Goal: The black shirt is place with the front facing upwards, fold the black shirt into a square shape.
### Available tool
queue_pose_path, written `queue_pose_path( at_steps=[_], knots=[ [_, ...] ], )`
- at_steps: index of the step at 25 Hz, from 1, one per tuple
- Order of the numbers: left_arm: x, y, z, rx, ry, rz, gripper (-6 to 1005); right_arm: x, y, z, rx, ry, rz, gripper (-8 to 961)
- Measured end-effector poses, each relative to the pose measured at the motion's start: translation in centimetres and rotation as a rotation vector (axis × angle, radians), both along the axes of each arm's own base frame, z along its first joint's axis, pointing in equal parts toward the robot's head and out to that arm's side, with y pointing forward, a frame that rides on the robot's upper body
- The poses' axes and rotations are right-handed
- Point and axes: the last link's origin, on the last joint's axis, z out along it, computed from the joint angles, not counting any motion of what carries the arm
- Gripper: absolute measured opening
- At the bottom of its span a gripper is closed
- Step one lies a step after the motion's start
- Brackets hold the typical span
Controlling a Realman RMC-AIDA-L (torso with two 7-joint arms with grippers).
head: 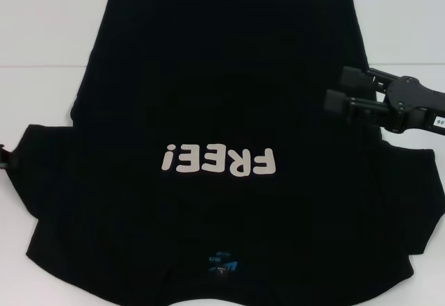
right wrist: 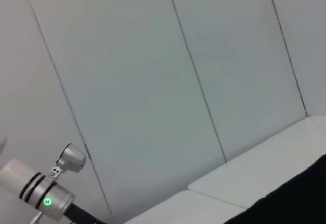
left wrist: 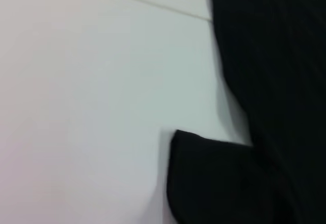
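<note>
The black shirt [head: 215,111] lies spread flat on the white table [head: 42,35], front up. Its pale "FREE!" lettering [head: 219,160] reads upside down, and the blue neck label [head: 219,264] is at the near edge. My right gripper [head: 339,89] hovers at the shirt's right side, level with the armpit, with its two fingers apart and nothing between them. Only a small dark part of my left gripper [head: 5,157] shows, at the picture's left edge beside the left sleeve. The left wrist view shows that sleeve's end [left wrist: 214,178] held just above the table. The right wrist view shows a corner of the shirt [right wrist: 295,198].
Bare white table surrounds the shirt on the left, right and far side. The right wrist view shows panelled wall [right wrist: 153,81] and a silver arm joint with a green light [right wrist: 43,193].
</note>
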Motion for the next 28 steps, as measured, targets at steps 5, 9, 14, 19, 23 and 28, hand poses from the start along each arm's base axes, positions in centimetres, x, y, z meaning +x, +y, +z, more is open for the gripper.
queue_pose_path(
  at_steps=[5, 9, 14, 19, 23, 28],
  knots=[
    [-0.1, 0.6, 0.8, 0.034, 0.044, -0.021, 29, -0.1, -0.3, -0.6, -0.008, 0.014, -0.003, 926],
    [0.1, 1.4, 1.4, 0.06, 0.08, -0.038, 30, 0.0, -0.5, -0.8, -0.013, 0.02, -0.007, 925],
    [0.4, 2.2, 2.0, 0.093, 0.114, -0.053, 30, 0.0, -0.5, -0.9, -0.017, 0.02, -0.008, 926],
    [0.6, 2.6, 2.0, 0.098, 0.122, -0.062, 30, 0.0, -0.6, -1.0, -0.019, 0.02, -0.007, 926],
    [0.7, 2.2, 1.5, 0.073, 0.096, -0.061, 30, 0.0, -0.6, -1.0, -0.02, 0.019, -0.006, 926],
    [2.6, 1.2, 1.5, 0.033, -0.002, -0.111, 31, 0.0, -0.6, -1.0, -0.021, 0.017, -0.006, 925]
  ],
)
